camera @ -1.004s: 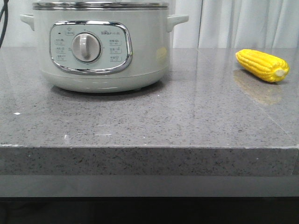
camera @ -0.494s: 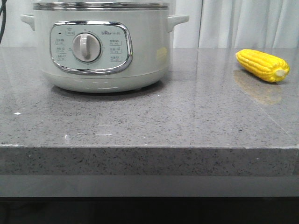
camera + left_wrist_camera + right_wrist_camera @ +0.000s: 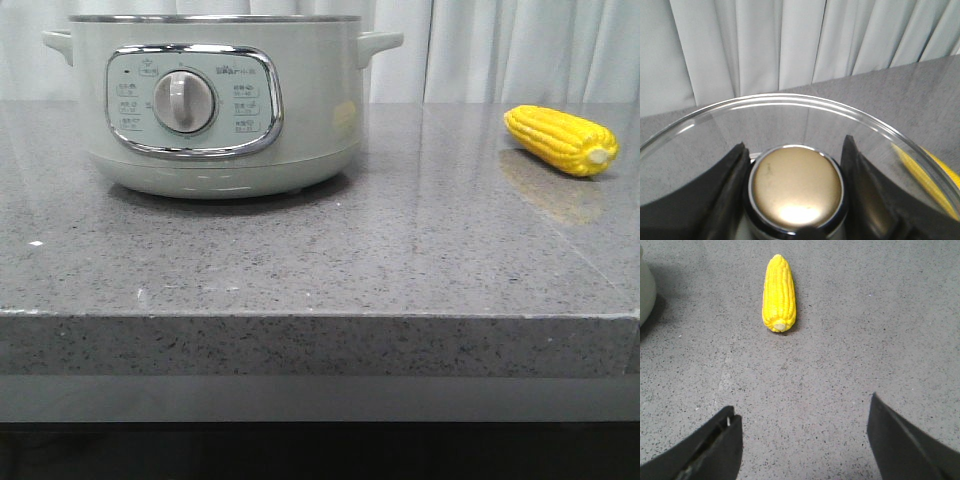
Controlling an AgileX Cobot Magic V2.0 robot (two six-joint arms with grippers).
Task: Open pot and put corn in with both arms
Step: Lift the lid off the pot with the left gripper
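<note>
The pale mint-green pot (image 3: 215,110) stands at the back left of the counter, dial facing me. Its glass lid (image 3: 790,107) shows only in the left wrist view. There my left gripper (image 3: 795,150) is shut on the lid's brass-coloured knob (image 3: 796,185), one finger on each side. The yellow corn (image 3: 560,140) lies on the counter at the far right, and a strip of it shows through the glass (image 3: 927,175). My right gripper (image 3: 802,407) is open and empty above the counter, with the corn (image 3: 779,292) a short way ahead, stub end toward it.
The grey speckled counter (image 3: 320,260) has a front edge close to the camera. Pale curtains (image 3: 520,50) hang behind it. The pot's side (image 3: 644,290) shows at the edge of the right wrist view.
The lid's thick rim on top of the pot has gone up out of the front view, leaving only the pot's thin steel rim. The corn has not moved.
</note>
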